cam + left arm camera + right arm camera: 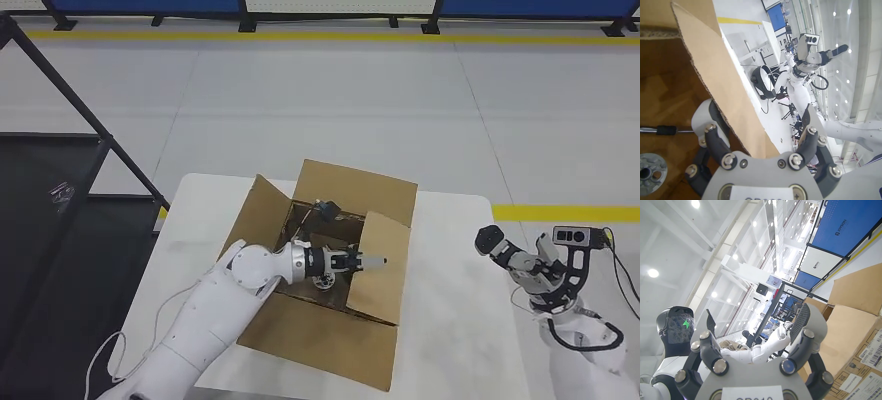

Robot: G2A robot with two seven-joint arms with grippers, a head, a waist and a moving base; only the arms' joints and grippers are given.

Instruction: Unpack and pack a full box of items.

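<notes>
An open cardboard box point(358, 186) stands mid-table with its flaps spread. My left gripper point(372, 260) is at the box's right side flap point(388, 270). It is open and straddles that flap point(728, 79): one finger point(704, 117) is inside the box, the other finger point(809, 121) outside, neither pressed on the card. Inside the box lie a metal rod with a black band point(662, 130) and a grey metal disc point(649, 172). My right gripper point(755, 321) is open and holds nothing. It is raised off the table's right edge point(492, 242), well apart from the box point(857, 332).
The left arm's black wrist camera is near the box's back wall. The white table point(450, 300) has bare surface between the box and the right arm. A black metal frame point(90, 130) stands beside the table on the left.
</notes>
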